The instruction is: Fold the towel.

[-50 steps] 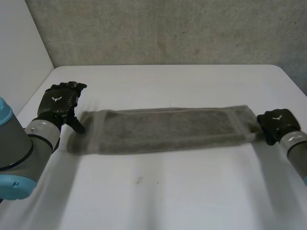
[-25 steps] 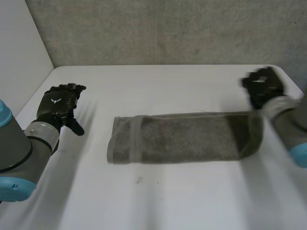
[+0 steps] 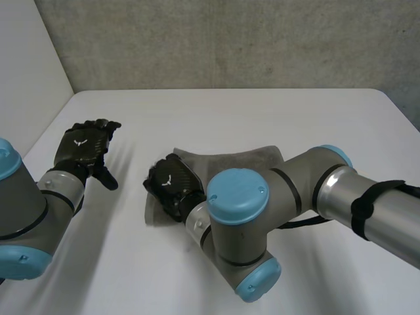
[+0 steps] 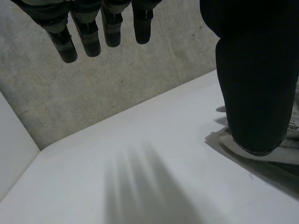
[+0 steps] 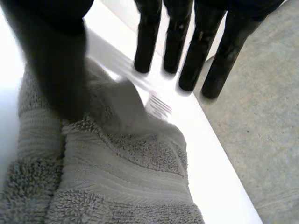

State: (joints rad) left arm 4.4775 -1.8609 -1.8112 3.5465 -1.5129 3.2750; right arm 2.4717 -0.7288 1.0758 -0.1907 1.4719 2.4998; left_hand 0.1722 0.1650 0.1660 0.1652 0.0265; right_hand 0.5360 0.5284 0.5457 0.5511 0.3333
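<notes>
Towel [image 3: 244, 159] first: in the head view it is grey and lies on the white table [image 3: 262, 111], near the middle. The right arm [image 3: 315, 190] reaches across it and covers a big part of it. The right hand [image 3: 172, 186] is down at the end of the towel that is nearer to the left hand [image 3: 82, 146]. The left hand is well apart from the towel, over the bare table. Its fingers are spread and it holds nothing. A grey wall [image 3: 230, 39] stands behind the table. In the left wrist view, the left hand [image 4: 257, 70] has its fingers [image 4: 65, 42] straight, with gaps between them. The thumb is far from the fingers, and nothing is between them. A corner of the towel [image 4: 268, 163] lies flat on the table [image 4: 117, 154] just past the thumb. In the right wrist view, the towel [image 5: 121, 172] lies under the palm of the right hand [image 5: 147, 42], and you can see its soft loops and its flat bands. One bit of the towel's edge sticks up near the thumb [image 5: 51, 56]. The fingers [image 5: 187, 51] are straight and apart from the thumb, out past the towel's edge and over the white table [image 5: 201, 140]. They do not pinch the cloth.
</notes>
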